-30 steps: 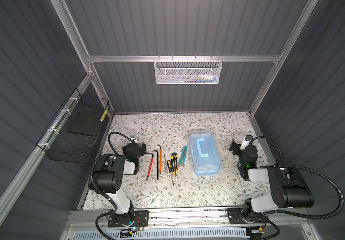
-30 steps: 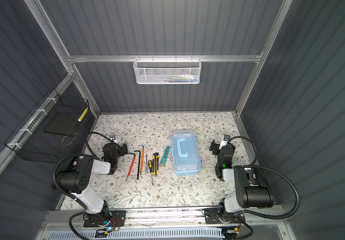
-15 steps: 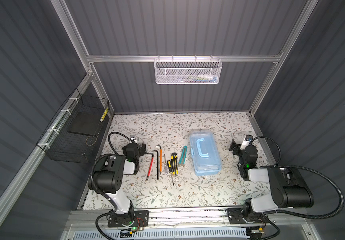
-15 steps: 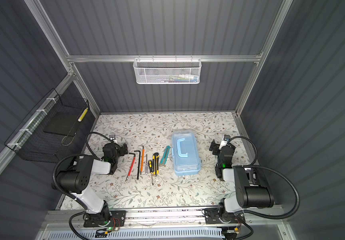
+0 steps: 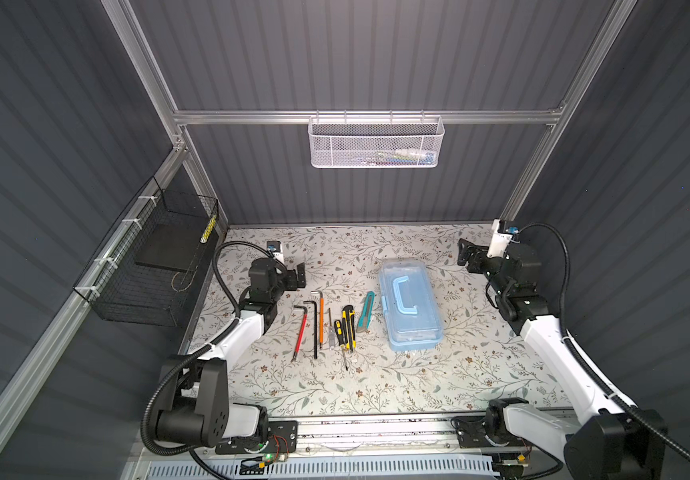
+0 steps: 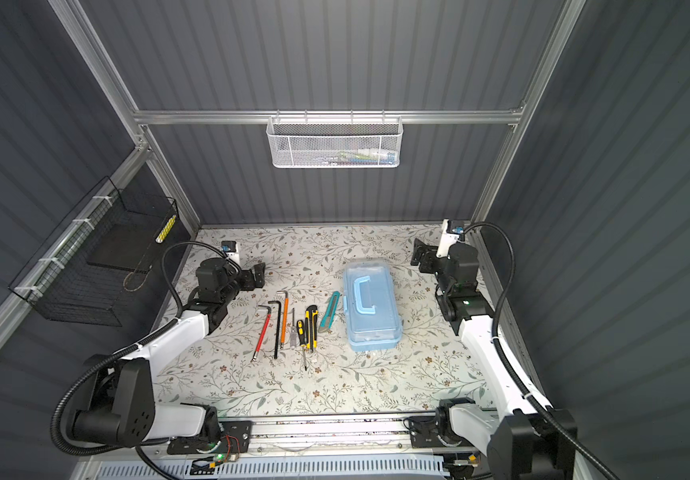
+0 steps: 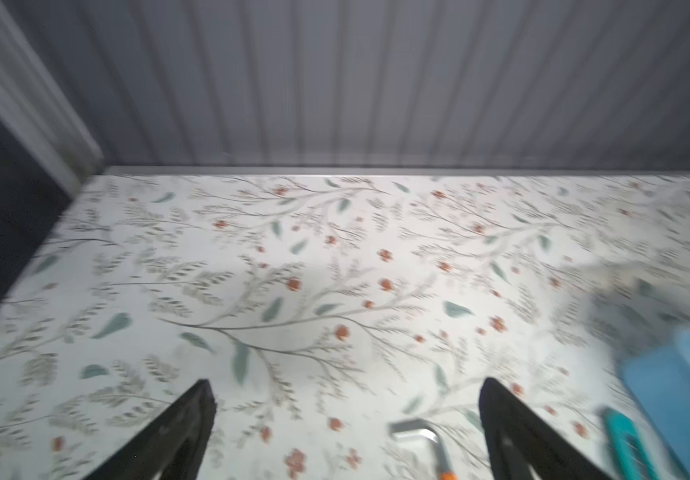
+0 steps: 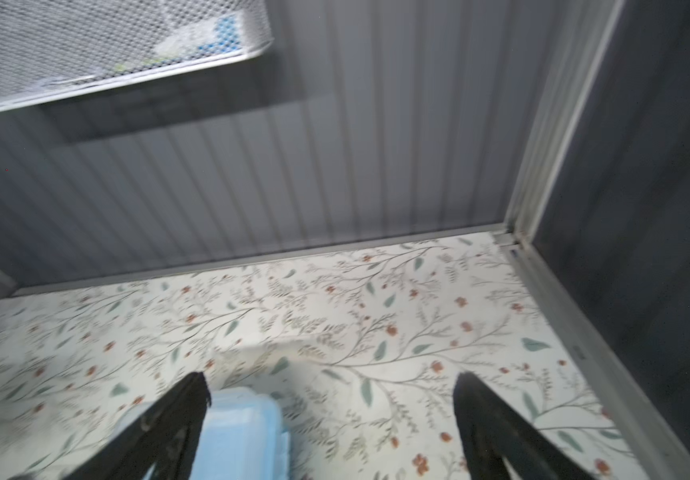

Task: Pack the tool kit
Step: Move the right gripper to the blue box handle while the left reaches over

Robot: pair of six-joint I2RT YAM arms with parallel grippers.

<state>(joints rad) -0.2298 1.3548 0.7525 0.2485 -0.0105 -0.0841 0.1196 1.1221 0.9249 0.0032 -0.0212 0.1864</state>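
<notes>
The tool kit [image 5: 410, 309] [image 6: 371, 307] is a light-blue box with a clear lid, lid down, lying on the floral mat right of centre. Left of it lies a row of tools: red hex key [image 5: 301, 332], black hex key [image 5: 314, 328], orange-handled key [image 5: 321, 318], yellow-black screwdriver [image 5: 340, 332], yellow-black knife [image 5: 349, 324] and teal knife [image 5: 367, 316]. My left gripper [image 5: 299, 276] [image 7: 347, 386] hovers open behind the row's left end. My right gripper [image 5: 466, 257] [image 8: 331, 378] hangs open beyond the box's far right corner. Both are empty.
A white mesh basket [image 5: 376, 143] hangs on the back wall's rail with small items inside. A black wire basket [image 5: 156, 266] is tied to the left wall. Grey ribbed walls close in the mat on three sides.
Both grippers have shifted a little toward the back wall, and both wrist views are blurred by motion. The box and the tools lie where they were.
</notes>
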